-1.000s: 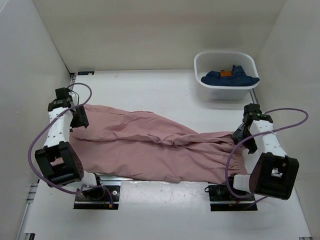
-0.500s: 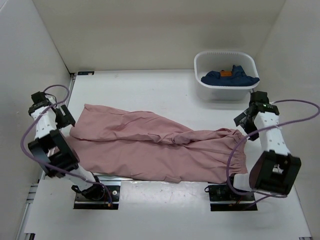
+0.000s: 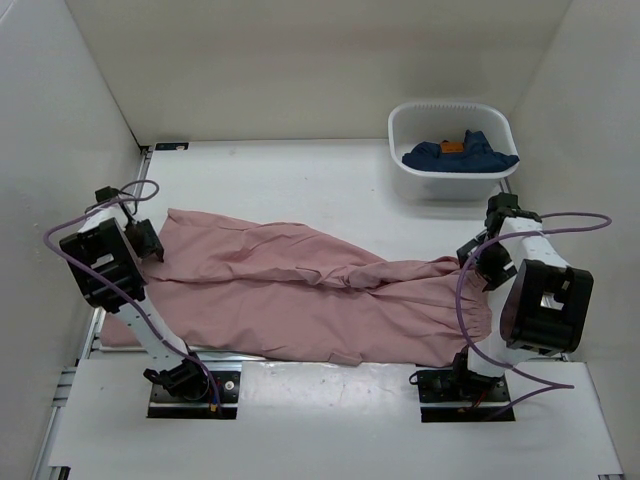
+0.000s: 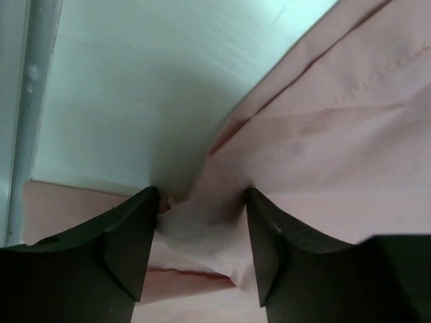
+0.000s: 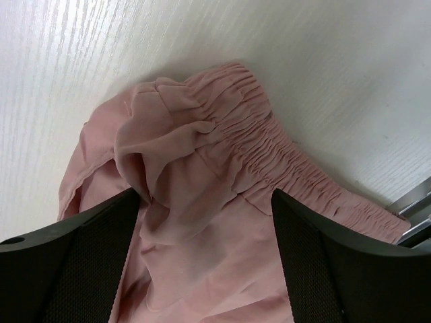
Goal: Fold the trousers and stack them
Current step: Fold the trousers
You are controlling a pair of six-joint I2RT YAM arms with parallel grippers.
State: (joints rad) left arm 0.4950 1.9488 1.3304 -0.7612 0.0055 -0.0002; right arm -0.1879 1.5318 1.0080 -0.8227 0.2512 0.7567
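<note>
Now | my left gripper point(image 4: 202, 196): spread around the leg end of the trousers point(image 3: 300, 290), table point(image 3: 300, 180) left edge | my right gripper point(image 5: 205, 198): spread over the waistband point(image 5: 269, 161) | why: to lift both ends.

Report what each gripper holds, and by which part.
Right gripper: nothing, open over the waistband of the trousers. Left gripper: jaws flank a bunched fold at the leg end; whether it grips cannot be told.

2 white arms point(image 3: 522, 246) with black joints, purple cables point(image 3: 575, 215), black fingers point(image 4: 128, 235).
</note>
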